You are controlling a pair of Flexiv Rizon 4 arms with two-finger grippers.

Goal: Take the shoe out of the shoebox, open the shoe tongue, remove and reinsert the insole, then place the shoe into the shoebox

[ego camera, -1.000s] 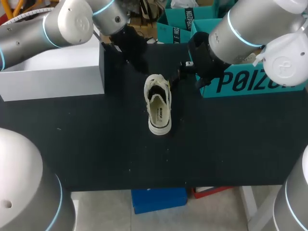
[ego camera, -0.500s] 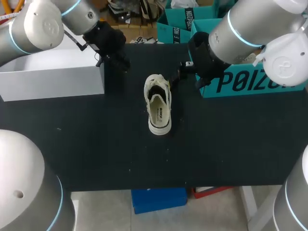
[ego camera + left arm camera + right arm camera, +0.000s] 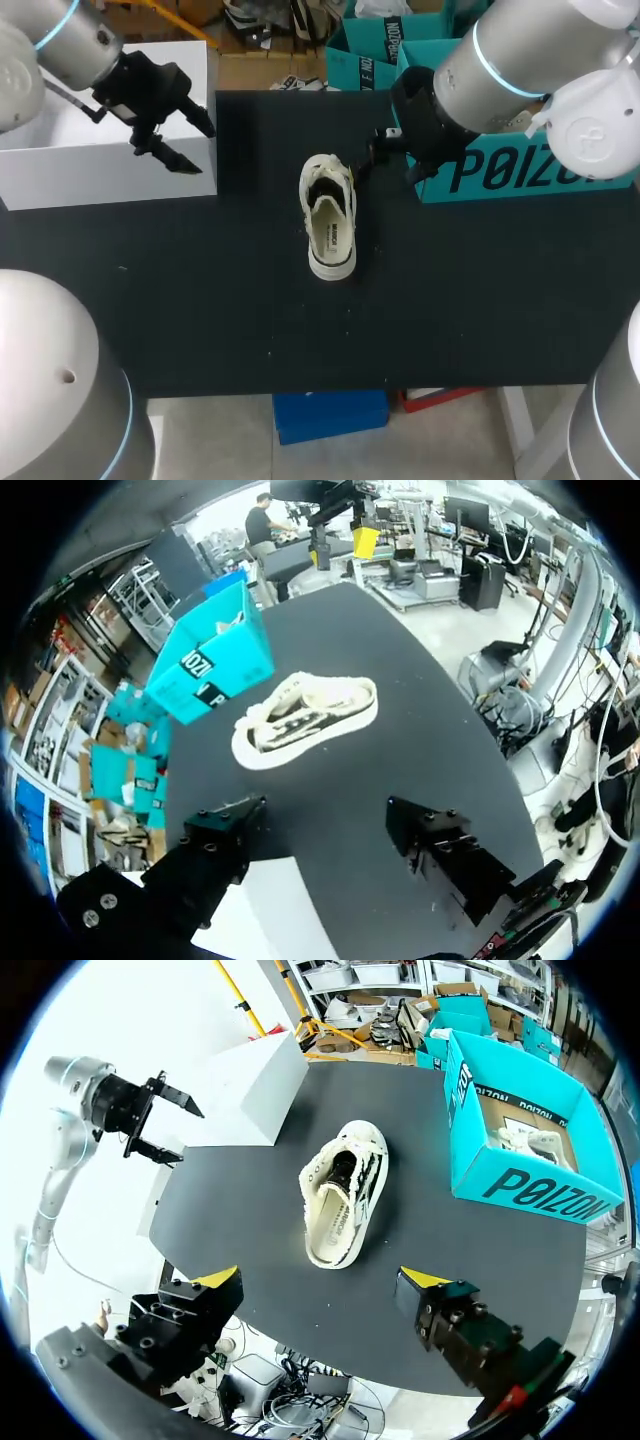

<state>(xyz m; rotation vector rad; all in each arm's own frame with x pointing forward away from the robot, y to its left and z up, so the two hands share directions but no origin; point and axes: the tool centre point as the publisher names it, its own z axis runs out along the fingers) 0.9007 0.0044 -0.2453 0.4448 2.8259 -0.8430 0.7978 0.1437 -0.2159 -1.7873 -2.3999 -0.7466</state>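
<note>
Midway across the black table (image 3: 200, 300) the shoe (image 3: 330, 228) stands on its sole, well apart from both arms, its insole (image 3: 332, 238) seemingly lying flat inside; we judge that it is out of its box and that the work at its mouth is the step in hand, though the tongue is too small for us to tell how it lies; to do this well we would bring the right gripper (image 3: 320, 1282), its fingers spread wide with nothing between them, down on the heel wall to pin the shoe, since a light shoe may slide or tip; the left gripper (image 3: 204, 152), likewise released and empty by the corner of the white box (image 3: 100, 175) nearest the shoe, would then pinch only the tongue, not the laces (image 3: 322, 178); the teal shoebox (image 3: 520, 1195) stands open beside the shoe at our right, with something pale in it, paper or a second shoe we cannot tell; the white box shows us nothing of its inside.
</note>
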